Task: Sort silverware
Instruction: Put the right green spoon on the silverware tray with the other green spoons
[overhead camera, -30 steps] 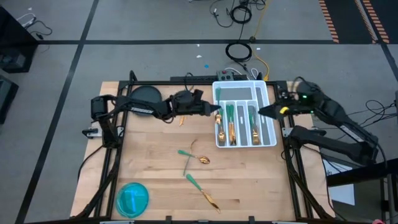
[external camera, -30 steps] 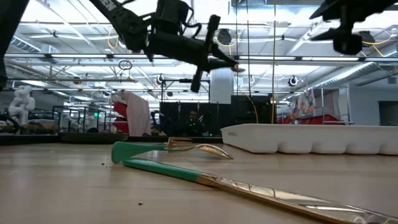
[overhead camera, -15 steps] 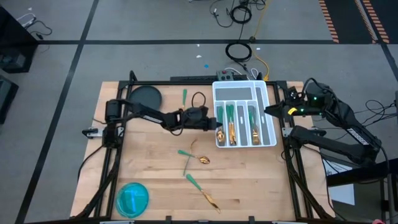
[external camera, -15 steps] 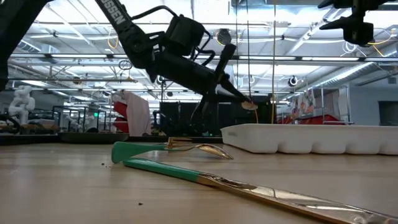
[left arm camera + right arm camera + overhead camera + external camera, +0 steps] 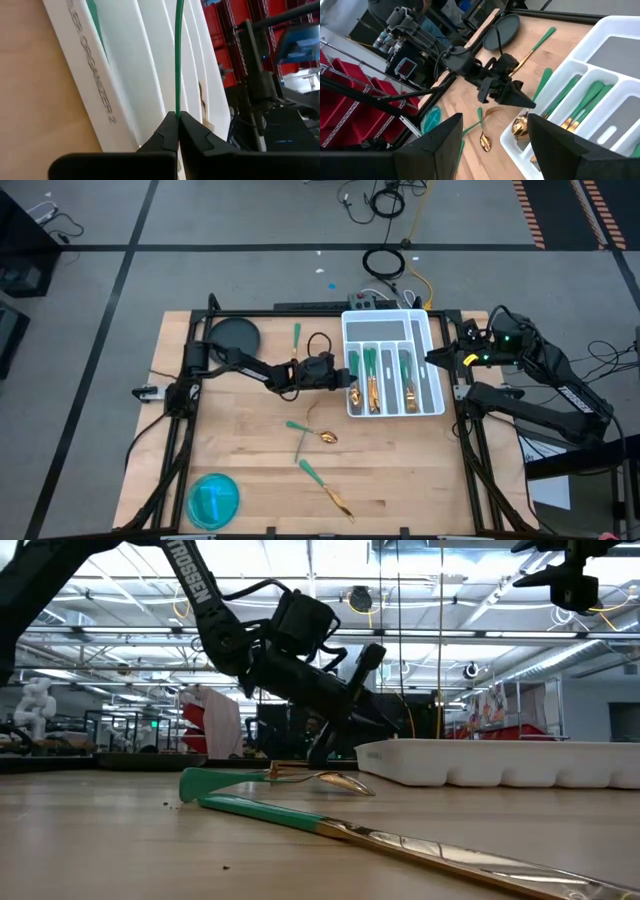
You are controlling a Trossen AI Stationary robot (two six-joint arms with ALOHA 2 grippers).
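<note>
Bare wooden tabletop [image 5: 400, 470] stretches between the loose silverware [image 5: 318, 452] and the white tray [image 5: 441, 405]. At the tray's near wall, left gripper [image 5: 178, 116] pinches a teal-handled spoon [image 5: 177, 55], jaws closed. Right gripper [image 5: 425, 358] hovers past the tray's far edge, jaws spread.

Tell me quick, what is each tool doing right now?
Left tool: shut on a green-handled piece of silverware, at the white tray.
Right tool: open, holding nothing.

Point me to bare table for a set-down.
Free: the stretch between blue bowl and loose silverware, and the board right of that silverware, below white tray. Crowded: the tray's left edge, where left gripper holds a teal-handled piece.
</note>
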